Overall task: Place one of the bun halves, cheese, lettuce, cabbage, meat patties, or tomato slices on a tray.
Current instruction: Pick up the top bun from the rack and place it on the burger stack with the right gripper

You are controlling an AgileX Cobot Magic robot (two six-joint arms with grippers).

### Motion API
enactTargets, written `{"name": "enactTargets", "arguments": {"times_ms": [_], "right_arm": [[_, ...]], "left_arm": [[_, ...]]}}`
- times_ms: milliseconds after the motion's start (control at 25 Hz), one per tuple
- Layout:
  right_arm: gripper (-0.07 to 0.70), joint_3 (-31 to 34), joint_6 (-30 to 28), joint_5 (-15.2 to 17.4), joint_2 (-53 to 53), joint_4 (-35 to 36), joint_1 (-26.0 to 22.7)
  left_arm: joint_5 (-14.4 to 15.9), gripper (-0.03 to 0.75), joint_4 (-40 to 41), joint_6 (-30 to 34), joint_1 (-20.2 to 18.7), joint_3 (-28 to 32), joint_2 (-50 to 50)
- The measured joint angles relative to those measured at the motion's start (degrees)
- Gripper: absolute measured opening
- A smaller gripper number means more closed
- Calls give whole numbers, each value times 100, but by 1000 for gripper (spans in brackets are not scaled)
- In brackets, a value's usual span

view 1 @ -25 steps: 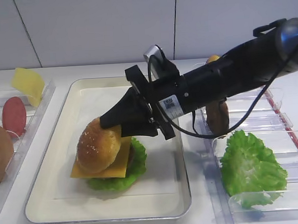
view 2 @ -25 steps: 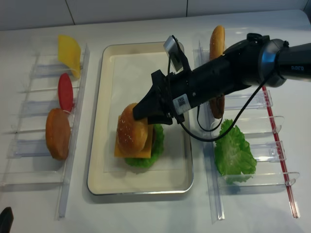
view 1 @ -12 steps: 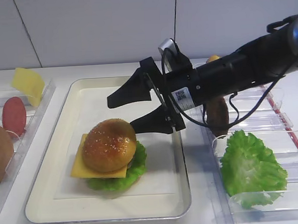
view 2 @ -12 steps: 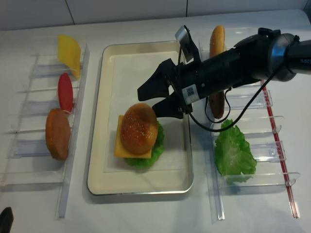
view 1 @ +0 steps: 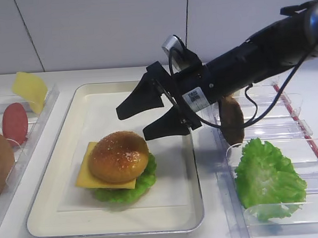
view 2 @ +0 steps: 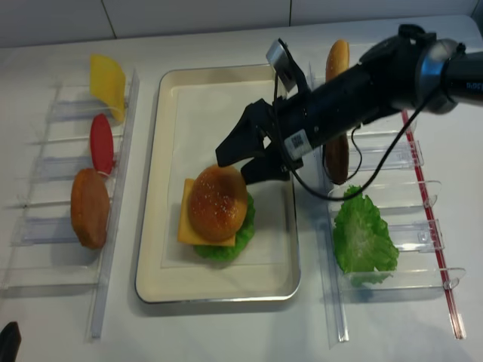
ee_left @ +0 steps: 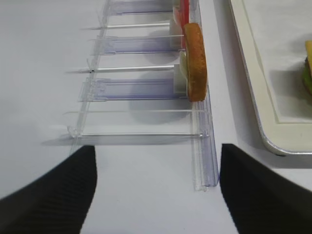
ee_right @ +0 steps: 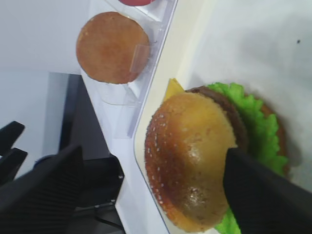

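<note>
step: placing of domed golden-brown sesame bun half [view 1: 118, 157] looks done; sits on top of stack, centre-left of frame, nothing gripping it
stack: under bun, thin yellow-orange square cheese slice [view 1: 86, 172], dark brown patty edge [ee_right: 233, 114], ruffled green lettuce [view 1: 143, 179]; all on cream liner inside silvery rectangular metal tray [view 1: 114, 226]
right gripper [view 1: 144, 117]: black, jaws spread wide, empty, above and right of bun, clear of it
right arm pose: reaching in from upper right of frame, slanting down-left over tray's right rim; wrist view looks at a slant on bun between the two dark fingers
left gripper [ee_left: 156, 187]: only two dark finger tips at bottom corners of wrist view, wide gap between, nothing held; parked over bare table beside clear plastic rack [ee_left: 146, 87]
spare items: bun half [view 2: 90, 207], red tomato slice [view 2: 101, 142], yellow cheese [view 2: 108, 81] in left rack; big lettuce leaf [view 2: 363, 240] and dark patty [view 2: 336, 157] in right rack
next move: likely lift and pull back to upper right; needs fingers kept clear of bun top so stack not knocked
</note>
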Motion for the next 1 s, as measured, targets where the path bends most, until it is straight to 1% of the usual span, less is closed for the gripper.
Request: {"name": "enactTargets", "arguments": {"times_ms": [200,280,560,760,1000], "right_arm": [[589,-465,560,-9,21,-814,-9],[589,-544,706,5,21,-968,-9],[589,-582,871,103,28,-982,15],[589,-585,890,103,28,-741,74],[589,-594,890,107,28,-639,73]], "left_arm": [[0,510,0,0,0,0,0],[0,509,0,0,0,0,0],[0,509,0,0,0,0,0],[0,509,0,0,0,0,0],[0,510,0,0,0,0,0]]}}
